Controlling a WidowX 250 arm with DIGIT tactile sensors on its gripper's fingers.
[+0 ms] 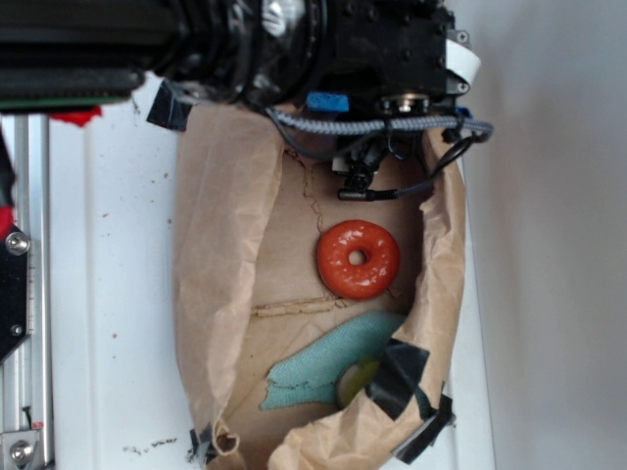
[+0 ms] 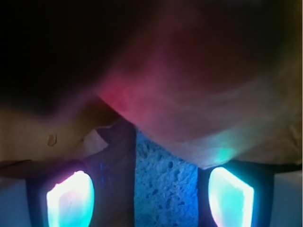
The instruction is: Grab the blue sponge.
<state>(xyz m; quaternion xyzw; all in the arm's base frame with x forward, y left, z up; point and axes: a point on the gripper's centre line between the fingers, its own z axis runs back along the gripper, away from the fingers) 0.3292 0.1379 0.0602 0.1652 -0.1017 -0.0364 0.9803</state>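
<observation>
In the wrist view we see our gripper (image 2: 150, 198) spread apart, its left fingertip (image 2: 71, 198) glowing, the blue sponge (image 2: 165, 184) standing between the pads nearer the right one, brown paper (image 2: 227, 109) crumpled just beyond it.

Lab test bench; white table (image 1: 108, 294), taped brown paper (image 1: 220, 245), metal rail (image 1: 34, 294)

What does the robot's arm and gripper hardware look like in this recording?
The arm is glossy black, with a braided grey cable and thin black wires looping beneath its wrist housing, which carries a white part at its edge. In the wrist view, the gripper has dark fingers with pads glowing cyan-pink.
</observation>
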